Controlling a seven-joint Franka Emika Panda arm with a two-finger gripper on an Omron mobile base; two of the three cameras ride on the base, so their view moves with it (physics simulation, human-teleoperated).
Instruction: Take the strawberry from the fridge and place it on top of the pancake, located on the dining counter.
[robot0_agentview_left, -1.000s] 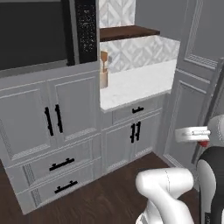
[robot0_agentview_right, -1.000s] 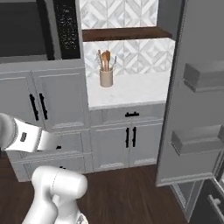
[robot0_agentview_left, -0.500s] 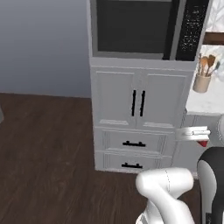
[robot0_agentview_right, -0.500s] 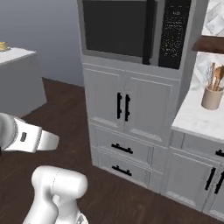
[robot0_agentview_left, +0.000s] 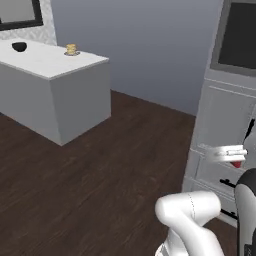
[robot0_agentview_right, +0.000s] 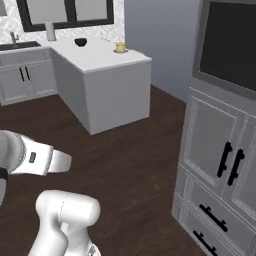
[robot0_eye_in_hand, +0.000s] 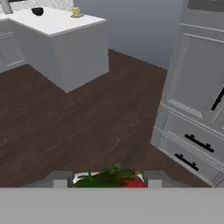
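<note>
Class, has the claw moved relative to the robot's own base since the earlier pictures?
No. The claw sits at the same spot against the robot's white body; the camera swung round instead.

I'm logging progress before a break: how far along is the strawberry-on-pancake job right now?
Done: the strawberry is out of the fridge, sitting between the fingers of the end effector, red with green leaves in the hand view. In hand: carrying it across the dark wood floor. Left: reach the dining counter and set the berry on the pancake, which sits far off near the counter's edge with nothing on it.
</note>
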